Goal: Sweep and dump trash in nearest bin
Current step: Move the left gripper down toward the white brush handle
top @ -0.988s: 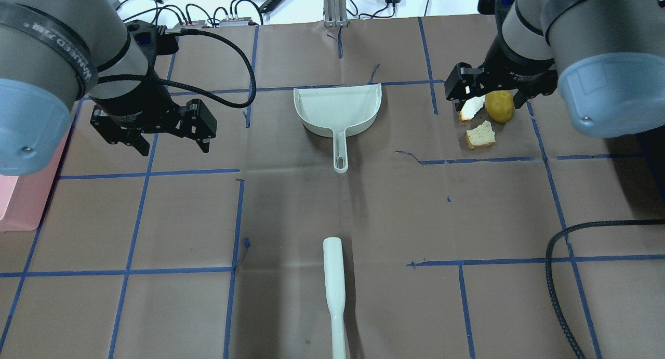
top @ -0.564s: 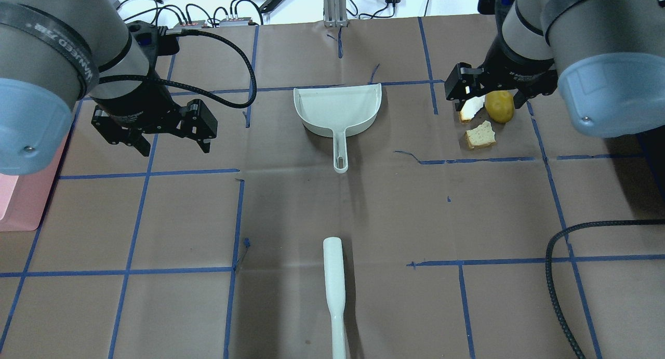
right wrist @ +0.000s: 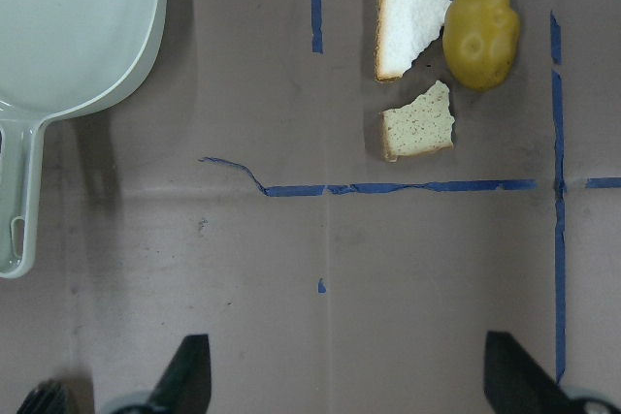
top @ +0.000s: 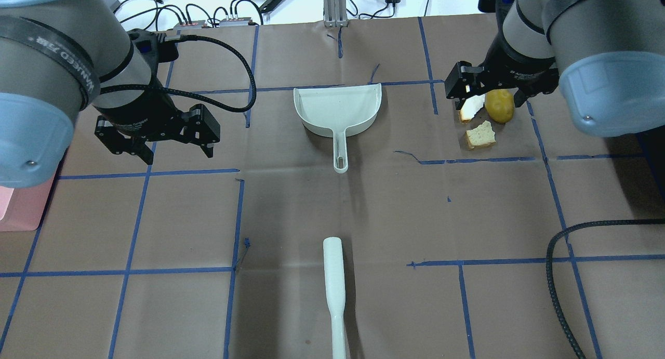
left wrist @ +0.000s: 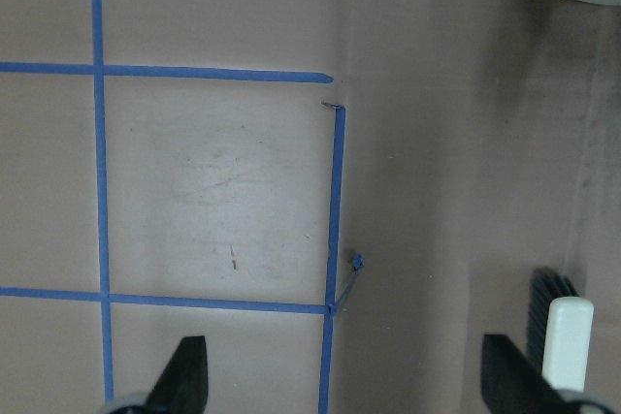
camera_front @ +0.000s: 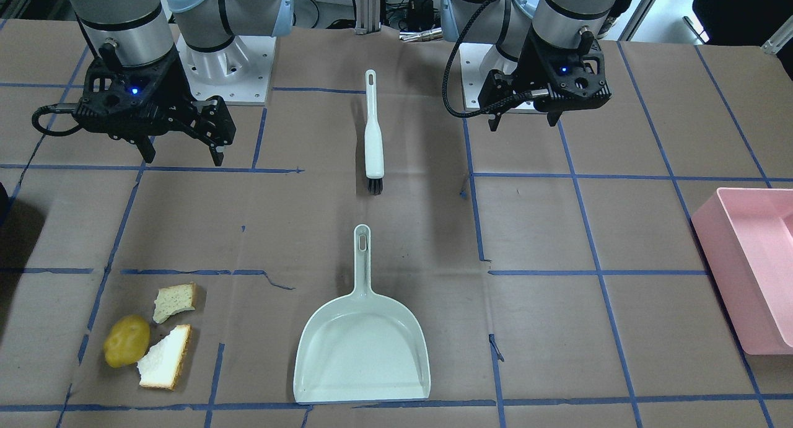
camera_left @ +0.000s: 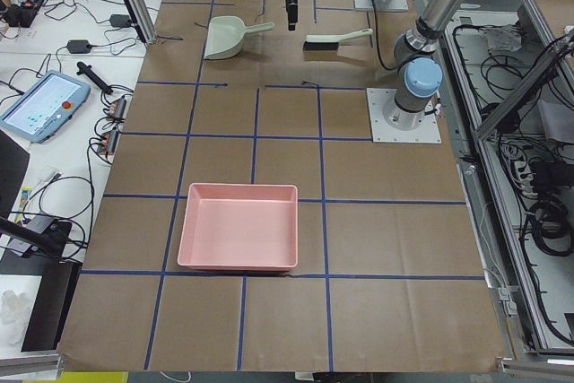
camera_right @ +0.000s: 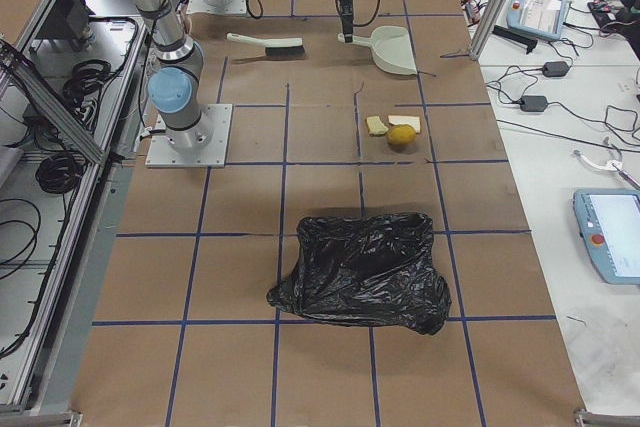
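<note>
The trash lies together at the table's right: a yellow-brown potato [top: 500, 107] [camera_front: 126, 341] and two torn bread pieces [top: 480, 135] [camera_front: 164, 357]. My right gripper [camera_front: 183, 157] [right wrist: 344, 375] hangs open and empty above the table, short of the trash on the robot's side. My left gripper [top: 176, 152] [camera_front: 522, 123] is open too, holding nothing, over bare table left of the white dustpan [top: 337, 107] [right wrist: 78, 26]. The white brush [camera_front: 373, 137] [top: 334, 281] lies in the middle, bristles toward the dustpan's handle.
A pink bin [camera_front: 753, 261] [camera_left: 238, 239] stands at the table's left end. A bin lined with a black bag [camera_right: 365, 272] sits at the right end, past the trash. Blue tape lines grid the brown table cover [top: 395, 213].
My left gripper has shifted a little to the right and toward the robot. The right gripper and all objects stay where they were.
</note>
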### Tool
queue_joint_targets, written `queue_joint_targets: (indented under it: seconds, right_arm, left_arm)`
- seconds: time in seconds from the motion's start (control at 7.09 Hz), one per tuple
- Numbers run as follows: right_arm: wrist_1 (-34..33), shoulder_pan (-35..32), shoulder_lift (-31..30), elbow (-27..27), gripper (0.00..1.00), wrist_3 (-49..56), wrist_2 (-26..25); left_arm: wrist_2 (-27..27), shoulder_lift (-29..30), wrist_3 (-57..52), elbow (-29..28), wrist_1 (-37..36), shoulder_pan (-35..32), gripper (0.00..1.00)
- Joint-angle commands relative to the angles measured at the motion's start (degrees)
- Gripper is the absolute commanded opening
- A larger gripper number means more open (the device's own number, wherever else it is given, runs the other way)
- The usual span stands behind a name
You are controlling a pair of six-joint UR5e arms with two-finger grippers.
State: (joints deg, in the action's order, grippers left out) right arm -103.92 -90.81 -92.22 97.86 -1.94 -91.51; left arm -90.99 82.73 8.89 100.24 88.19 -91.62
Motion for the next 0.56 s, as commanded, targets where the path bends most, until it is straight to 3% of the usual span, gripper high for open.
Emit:
queue_joint_targets:
  seconds: [0.0, 0.42]
  right_arm:
    - [0.1, -0.1, 0.5, -0.7, 1.00, -0.4, 0.6]
    - [1.0, -0.1, 1.8, -2.7, 1.00, -0.2, 0.5]
  left_arm:
    - [2.8, -3.8, 3.3, 4.5, -0.3, -3.0, 0.96]
    - [4.2, -10.4, 4.8, 14.6, -3.8, -5.4, 0.93]
